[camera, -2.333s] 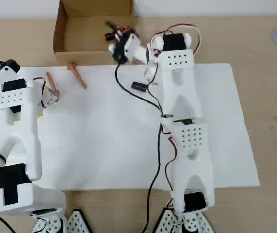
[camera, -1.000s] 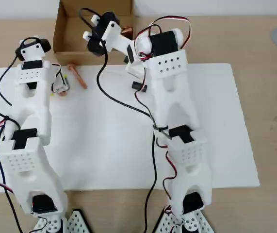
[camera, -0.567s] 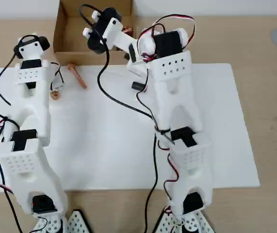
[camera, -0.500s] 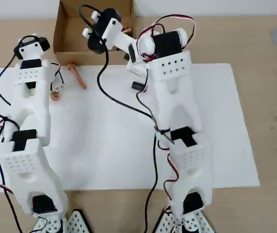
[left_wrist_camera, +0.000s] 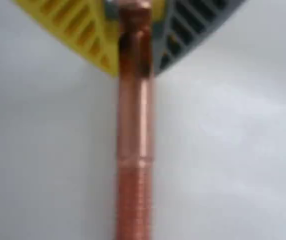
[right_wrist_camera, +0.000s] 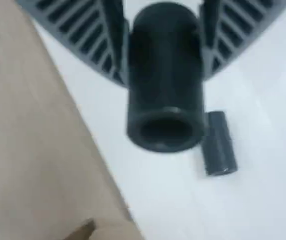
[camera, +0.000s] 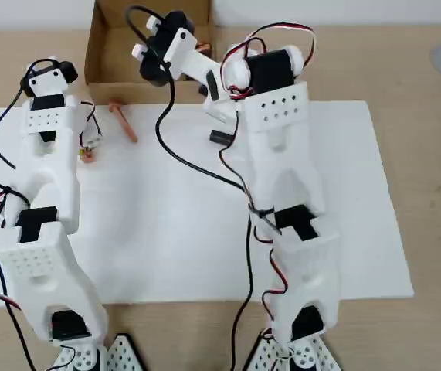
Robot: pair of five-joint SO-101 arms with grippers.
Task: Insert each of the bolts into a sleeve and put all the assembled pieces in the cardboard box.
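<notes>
My left gripper point(left_wrist_camera: 134, 70) is shut on a copper bolt point(left_wrist_camera: 134, 150), which hangs threaded end down over the white mat. In the high view that gripper point(camera: 89, 145) is at the mat's far left with the bolt point(camera: 87, 155) under it. My right gripper point(right_wrist_camera: 165, 70) is shut on a black sleeve point(right_wrist_camera: 165, 90), open end down, above the mat's far edge. In the high view it point(camera: 207, 88) hovers just in front of the cardboard box point(camera: 96, 54). A loose sleeve point(right_wrist_camera: 220, 144) point(camera: 220, 137) lies on the mat close by. A second bolt point(camera: 123, 120) lies near the box.
The white mat point(camera: 174, 232) covers most of the wooden table point(camera: 421, 154). The right arm's wrist and black cable point(camera: 162, 116) arch over the box's front wall. A tan surface point(right_wrist_camera: 32, 150) borders the mat beside the held sleeve.
The left arm stretched forward and picked up its bolt at the mat's far left. The right arm's wrist swung left over the box. In the last half second almost nothing moved.
</notes>
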